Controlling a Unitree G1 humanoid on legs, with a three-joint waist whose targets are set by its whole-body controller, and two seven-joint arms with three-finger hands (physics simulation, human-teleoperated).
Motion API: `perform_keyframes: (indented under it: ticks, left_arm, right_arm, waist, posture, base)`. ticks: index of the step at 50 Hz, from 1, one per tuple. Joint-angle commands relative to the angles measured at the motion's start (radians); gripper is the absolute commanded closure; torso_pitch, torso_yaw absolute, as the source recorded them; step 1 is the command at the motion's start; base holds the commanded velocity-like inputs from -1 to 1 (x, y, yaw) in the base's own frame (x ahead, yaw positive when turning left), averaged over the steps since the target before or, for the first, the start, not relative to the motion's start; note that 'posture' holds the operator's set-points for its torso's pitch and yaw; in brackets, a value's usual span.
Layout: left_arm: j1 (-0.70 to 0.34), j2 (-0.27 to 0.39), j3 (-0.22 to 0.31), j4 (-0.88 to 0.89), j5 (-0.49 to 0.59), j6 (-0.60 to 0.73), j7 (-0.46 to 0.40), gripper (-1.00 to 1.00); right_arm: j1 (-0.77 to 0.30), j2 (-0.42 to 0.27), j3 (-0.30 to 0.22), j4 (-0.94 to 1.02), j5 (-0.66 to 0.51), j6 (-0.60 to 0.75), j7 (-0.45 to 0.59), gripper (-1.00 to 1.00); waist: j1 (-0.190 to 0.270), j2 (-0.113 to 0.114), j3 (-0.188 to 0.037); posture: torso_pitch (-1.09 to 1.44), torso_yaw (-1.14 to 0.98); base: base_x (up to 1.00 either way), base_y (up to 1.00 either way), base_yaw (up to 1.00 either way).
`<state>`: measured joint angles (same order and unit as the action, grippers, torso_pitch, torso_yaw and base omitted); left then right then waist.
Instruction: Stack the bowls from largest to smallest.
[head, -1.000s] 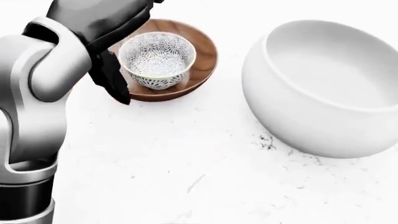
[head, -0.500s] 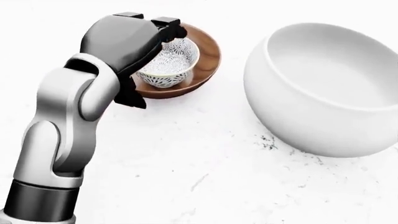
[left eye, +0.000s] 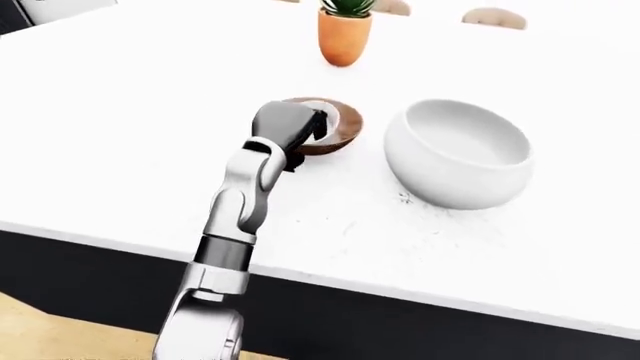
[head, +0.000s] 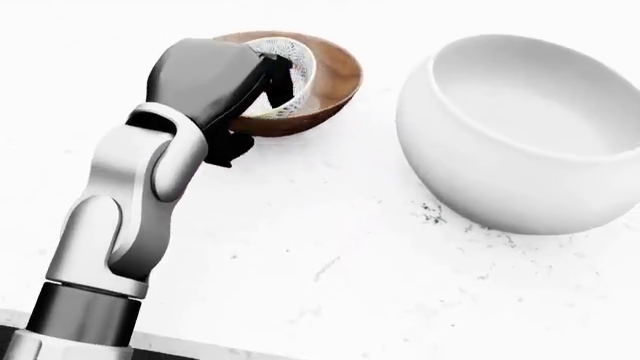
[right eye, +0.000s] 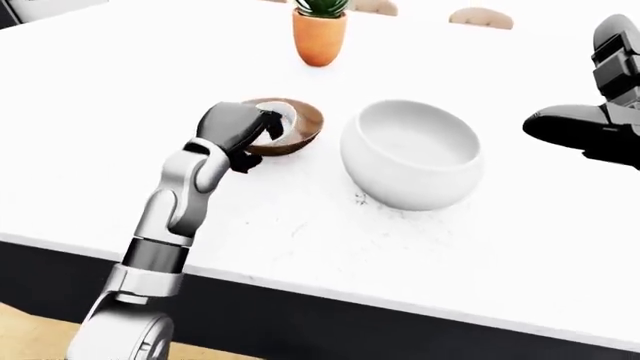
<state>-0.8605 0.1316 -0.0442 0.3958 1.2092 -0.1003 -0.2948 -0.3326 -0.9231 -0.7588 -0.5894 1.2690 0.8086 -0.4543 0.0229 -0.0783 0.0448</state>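
Left hand (head: 262, 84) reaching in from the left of the head view, dark fingers (head: 281, 81) wrapping over the near rim of the wooden bowl and gripping it, tipping it up with the small patterned bowl still inside. Wooden bowl looking tilted, sitting at the top of that view on the white table (head: 330, 247). Patterned bowl mostly hiding behind the knuckles, only its upper rim and a bit of the inside peeking out

Moving right: large white bowl (head: 520, 135) standing upright near the wooden one, apart from it, not touching, with a few dark specks (head: 432, 214) lying on the table at its base

Further up in the right-eye view, orange pot (right eye: 317, 34) with a green plant (right eye: 318, 7) sitting beyond the bowls, two tan chair tops (right eye: 480, 16) poking over the table's top edge

Far right of the right-eye view: right hand (right eye: 600, 120) hanging above the table, well apart from the bowls, gripping nothing, but getting cut off by the frame edge, so not able to say whether spread or curled
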Motion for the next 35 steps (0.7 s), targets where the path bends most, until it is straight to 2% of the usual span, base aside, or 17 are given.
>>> perform_keyframes:
  ticks: [1, 9, 24, 35]
  left_arm:
    - [-0.003, -0.002, -0.010, 0.011, 0.002, 0.006, -0.068, 0.62]
    - [-0.051, 0.014, 0.008, -0.039, -0.013, 0.019, -0.114, 1.00]
    - [-0.178, 0.073, 0.053, -0.190, -0.097, 0.051, -0.177, 1.00]
    - [-0.287, 0.076, 0.055, -0.239, -0.159, 0.075, -0.186, 1.00]
  right_arm:
    - [-0.017, -0.020, -0.019, -0.007, -0.008, -0.026, 0.001, -1.00]
    - [-0.022, -0.020, -0.016, -0.012, -0.003, -0.020, -0.008, -1.00]
    - [0.001, -0.088, -0.087, 0.016, 0.062, -0.020, -0.013, -1.00]
    - [0.007, -0.115, -0.102, 0.027, 0.086, -0.027, -0.019, -1.00]
  waist:
    - [0.001, -0.005, -0.010]
    - [-0.002, -0.008, -0.010]
    - [-0.002, -0.006, -0.011]
    - [0.000, -0.008, -0.004]
  posture:
    - [0.00, 0.00]
    - [0.00, 0.00]
    - [0.00, 0.00]
    - [0.00, 0.00]
  base:
    - [0.00, 0.00, 0.00]
    - [0.00, 0.00, 0.00]
    - [0.00, 0.00, 0.00]
    - [0.00, 0.00, 0.00]
